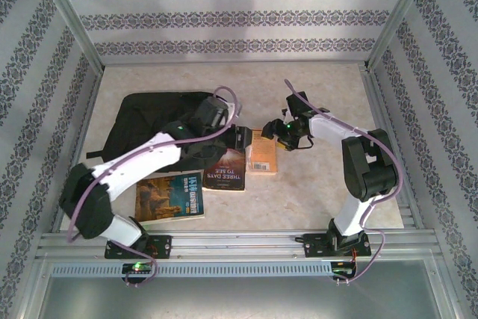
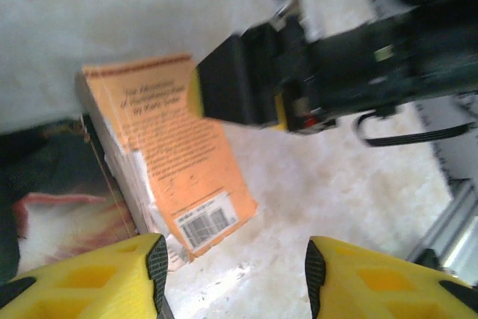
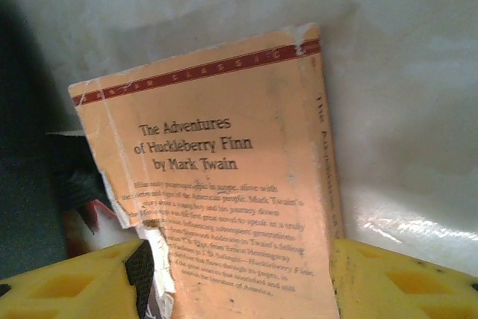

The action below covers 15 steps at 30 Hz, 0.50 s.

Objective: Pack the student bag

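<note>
A large black soft fabric student bag [image 1: 146, 121] lies flat at the far left of the pale marbled table [image 1: 314, 199], rounded and slack. My left arm [image 1: 142, 158] crosses its near edge, so I cannot tell whether its zip is open or what it holds. Three books lie outside it on the table. A blue and brown hardback [image 1: 170, 198] sits nearest my left base. A dark paperback lettered "Three Days to See" [image 1: 226, 172] lies just to its right. Beside that lies a worn orange paperback of Huckleberry Finn [image 1: 262, 153] with a torn cover edge.

My left arm stretches from the near rail up and rightward, elbow low. My left claw [image 2: 235, 267] hangs just above the dark paperback, its yellow fingers [image 2: 127, 274] moderately wide with part of the orange paperback and some table between them and nothing gripped. My right arm [image 1: 366, 162] rises from its base, folds at the elbow and reaches leftward. My right claw [image 3: 240, 259] tips down over the orange paperback, one yellow finger above it and the other past its right edge. Whether the fingers press on the book, I cannot tell.
</note>
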{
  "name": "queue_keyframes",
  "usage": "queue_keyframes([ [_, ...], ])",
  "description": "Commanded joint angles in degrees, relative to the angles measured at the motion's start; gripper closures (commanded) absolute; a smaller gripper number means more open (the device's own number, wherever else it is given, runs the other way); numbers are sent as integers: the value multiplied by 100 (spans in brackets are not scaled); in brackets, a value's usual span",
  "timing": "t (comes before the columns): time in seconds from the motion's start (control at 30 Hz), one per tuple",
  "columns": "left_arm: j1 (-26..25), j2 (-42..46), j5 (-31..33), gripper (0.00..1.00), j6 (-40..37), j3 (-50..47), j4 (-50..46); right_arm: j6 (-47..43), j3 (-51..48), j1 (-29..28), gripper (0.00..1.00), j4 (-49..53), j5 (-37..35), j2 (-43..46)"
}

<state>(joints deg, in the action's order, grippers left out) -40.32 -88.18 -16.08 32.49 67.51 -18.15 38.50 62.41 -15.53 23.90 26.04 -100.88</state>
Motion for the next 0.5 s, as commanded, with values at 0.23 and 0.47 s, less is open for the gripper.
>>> queue_keyframes([
  [0.23, -126, -1515, 841, 56, 288, 130, 344, -464, -314, 71, 38, -510, 236, -230],
  [0.47, -87, -2192, 436, 64, 527, 132, 1027, -354, -552, 46, 45, -1096, 745, -320],
])
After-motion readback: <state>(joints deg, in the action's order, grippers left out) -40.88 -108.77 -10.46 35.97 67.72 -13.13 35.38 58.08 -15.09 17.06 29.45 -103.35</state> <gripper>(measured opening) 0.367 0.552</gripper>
